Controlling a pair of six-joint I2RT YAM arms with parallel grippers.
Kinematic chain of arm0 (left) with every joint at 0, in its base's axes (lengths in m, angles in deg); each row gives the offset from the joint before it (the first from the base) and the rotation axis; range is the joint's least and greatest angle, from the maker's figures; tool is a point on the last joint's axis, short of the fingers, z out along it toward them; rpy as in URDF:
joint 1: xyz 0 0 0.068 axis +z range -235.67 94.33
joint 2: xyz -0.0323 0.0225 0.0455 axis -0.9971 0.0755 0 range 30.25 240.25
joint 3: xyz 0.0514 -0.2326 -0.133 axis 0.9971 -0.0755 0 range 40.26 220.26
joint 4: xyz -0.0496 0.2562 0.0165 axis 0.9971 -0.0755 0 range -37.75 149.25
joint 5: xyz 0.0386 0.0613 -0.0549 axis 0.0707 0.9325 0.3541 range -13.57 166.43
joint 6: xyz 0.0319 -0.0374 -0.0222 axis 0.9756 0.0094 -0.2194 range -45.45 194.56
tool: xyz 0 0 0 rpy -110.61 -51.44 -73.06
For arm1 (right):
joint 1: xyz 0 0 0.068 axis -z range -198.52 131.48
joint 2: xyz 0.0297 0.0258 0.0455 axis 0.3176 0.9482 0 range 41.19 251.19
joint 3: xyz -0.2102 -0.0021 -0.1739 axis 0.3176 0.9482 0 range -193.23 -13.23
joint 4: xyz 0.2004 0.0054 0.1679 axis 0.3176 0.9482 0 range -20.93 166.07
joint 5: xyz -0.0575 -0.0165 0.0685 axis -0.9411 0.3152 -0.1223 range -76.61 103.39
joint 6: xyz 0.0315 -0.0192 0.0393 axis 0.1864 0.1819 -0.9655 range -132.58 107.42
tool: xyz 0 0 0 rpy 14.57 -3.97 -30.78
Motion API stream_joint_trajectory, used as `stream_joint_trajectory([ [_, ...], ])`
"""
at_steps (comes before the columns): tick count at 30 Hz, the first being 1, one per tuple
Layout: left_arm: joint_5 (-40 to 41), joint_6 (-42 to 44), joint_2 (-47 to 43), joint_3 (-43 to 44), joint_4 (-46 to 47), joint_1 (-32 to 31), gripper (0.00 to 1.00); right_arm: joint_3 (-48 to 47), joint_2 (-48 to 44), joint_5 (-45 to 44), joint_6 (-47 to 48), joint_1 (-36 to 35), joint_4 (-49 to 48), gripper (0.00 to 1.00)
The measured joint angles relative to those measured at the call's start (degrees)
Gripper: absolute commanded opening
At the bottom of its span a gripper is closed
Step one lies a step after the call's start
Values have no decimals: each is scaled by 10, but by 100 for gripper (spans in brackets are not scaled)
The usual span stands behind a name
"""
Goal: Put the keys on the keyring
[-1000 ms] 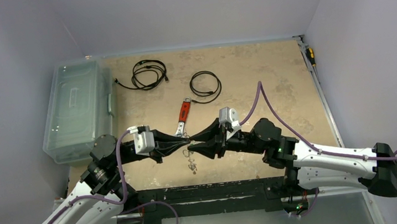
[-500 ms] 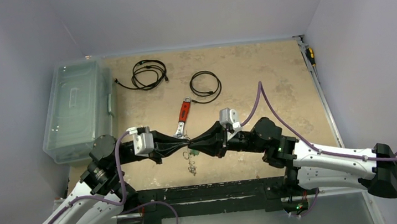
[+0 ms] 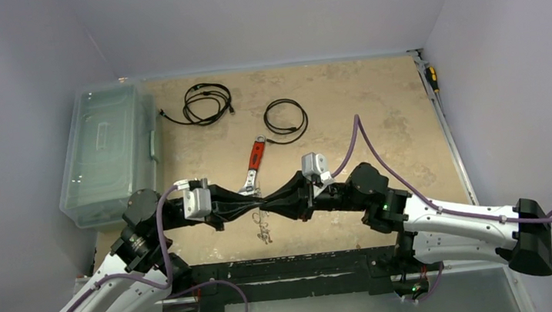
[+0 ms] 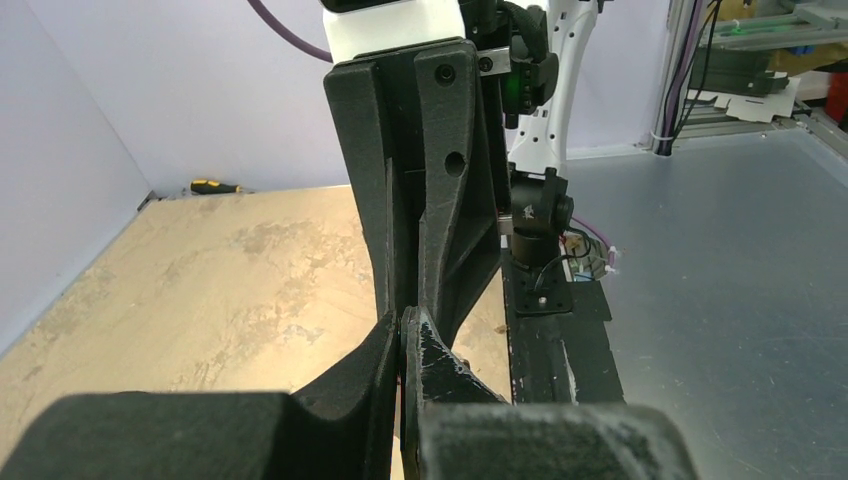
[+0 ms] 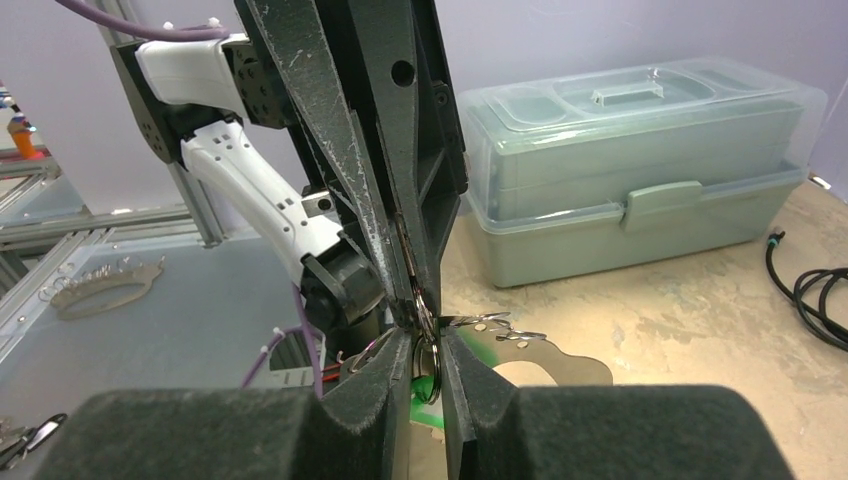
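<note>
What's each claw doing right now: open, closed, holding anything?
Left claw: closed, apparently pinching the keyring.
Right claw: still closing, at the keyring.

The counter [image 3: 376, 107] was mottled tan with paler blotches. The toolbox [image 3: 106, 150] was translucent pale green. The adjustable wrench [image 3: 256, 162] had a red handle and a silver head. Both coiled cables [image 3: 207, 101] were black. The left gripper [image 4: 402, 330] and right gripper [image 5: 425, 345] were matte black, the keyring [image 3: 264, 223] silvery, and one key [image 5: 428, 388] bright green.
</note>
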Motion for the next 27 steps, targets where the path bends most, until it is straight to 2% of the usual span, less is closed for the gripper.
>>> stream_joint_trajectory([
  [6,-11,-3,1,0,5,0,0,0,-2,5,1,1,-1,0],
  [13,-19,-4,1,0,10,0,0,0,-5,16,7,2,1,0],
  [15,-19,-4,2,0,9,0,13,-1,-5,16,11,3,6,0],
  [17,-19,-4,4,0,8,0,30,-3,-7,15,16,3,15,0],
  [21,-15,-3,3,0,11,0,57,-18,-16,12,35,3,85,0],
  [24,-4,3,-1,0,8,0,63,-41,-18,3,50,3,148,0],
  [27,7,10,-9,0,-1,0,61,-70,-15,-12,72,3,212,0],
])
